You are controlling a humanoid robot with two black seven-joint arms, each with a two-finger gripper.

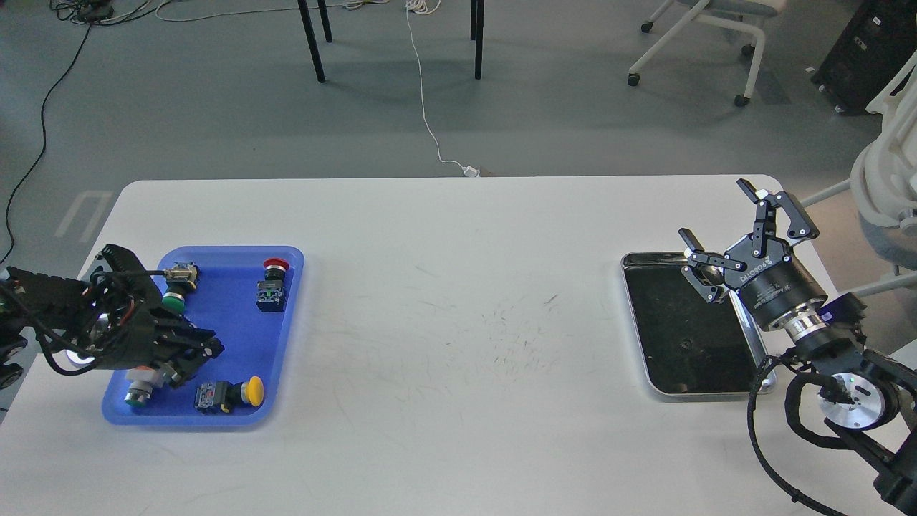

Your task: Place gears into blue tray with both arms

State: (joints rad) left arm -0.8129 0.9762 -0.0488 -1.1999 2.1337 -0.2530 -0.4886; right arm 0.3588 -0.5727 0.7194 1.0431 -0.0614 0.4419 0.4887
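Observation:
The blue tray [229, 330] lies at the table's left. My left gripper [195, 357] hovers low over its front-left part, above an orange-topped switch; it is dark and its fingers cannot be told apart. My right gripper [715, 212] is open and empty, above the far edge of the silver tray [752, 342]. On that tray's black lining lies only a faint small mark. No gears can be made out.
Push-button switches lie in the blue tray: red cap [274, 282], yellow cap [231, 394], green cap [176, 287]. The white table [458, 322] runs between the two trays. An office chair [885, 193] stands off the right edge.

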